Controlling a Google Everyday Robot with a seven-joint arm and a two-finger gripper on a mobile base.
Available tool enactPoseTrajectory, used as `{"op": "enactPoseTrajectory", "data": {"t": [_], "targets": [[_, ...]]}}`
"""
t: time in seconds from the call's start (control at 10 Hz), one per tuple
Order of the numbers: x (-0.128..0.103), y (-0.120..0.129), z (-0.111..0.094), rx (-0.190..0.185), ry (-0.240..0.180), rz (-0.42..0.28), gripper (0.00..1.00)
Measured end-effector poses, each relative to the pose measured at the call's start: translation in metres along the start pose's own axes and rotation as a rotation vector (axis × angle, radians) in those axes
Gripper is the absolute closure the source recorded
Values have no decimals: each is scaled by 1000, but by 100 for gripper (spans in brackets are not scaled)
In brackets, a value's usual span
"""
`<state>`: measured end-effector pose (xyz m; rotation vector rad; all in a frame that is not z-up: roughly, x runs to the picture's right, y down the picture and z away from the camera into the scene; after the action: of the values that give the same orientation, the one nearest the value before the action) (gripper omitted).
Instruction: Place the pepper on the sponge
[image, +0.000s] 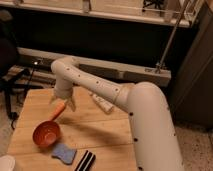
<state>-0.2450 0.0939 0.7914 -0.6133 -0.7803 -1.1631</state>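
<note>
Camera view, sole entry. Worktop (107, 131): pale wood. It carries the pepper (58, 112), a red-orange bowl (46, 135), the sponge (63, 153), a striped block (86, 161) and a white bottle-like item (102, 104). Pepper: slim, orange, slanted, upper end under the claw (62, 105), lower end pointing at the bowl's rim. Whether it rests on the wood or hangs just above it cannot be told. Sponge: light blue, flat, near the front edge, just beside the bowl and the block, with nothing on it. Task state: the pepper is not on the sponge, and the bowl sits between the two. Securing the pepper, carrying it forward past the bowl and setting it down on the pad are all left, by my judgement. Arm: white, thick, enters from the lower right and runs up and left across the worktop. It bends at a rounded joint over the back left part and turns straight down, wrist vertical. Claw: points down at the pepper's upper end, fingers spread to either side of it, released, no firm hold visible.
</note>
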Motion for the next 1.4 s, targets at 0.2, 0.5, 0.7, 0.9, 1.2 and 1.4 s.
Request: {"op": "enactPoseTrajectory", "data": {"t": [0.2,0.5,0.7,0.9,1.2,1.4], "targets": [[-5,-12,4,-30,-10,5,20],[6,-32,21,28,-27,4,20],[15,-36,34,37,-37,-12,20],[25,-32,45,24,-61,-29,20],[39,-30,64,63,-119,-40,20],[55,-30,71,131,-150,-33,20]]}}
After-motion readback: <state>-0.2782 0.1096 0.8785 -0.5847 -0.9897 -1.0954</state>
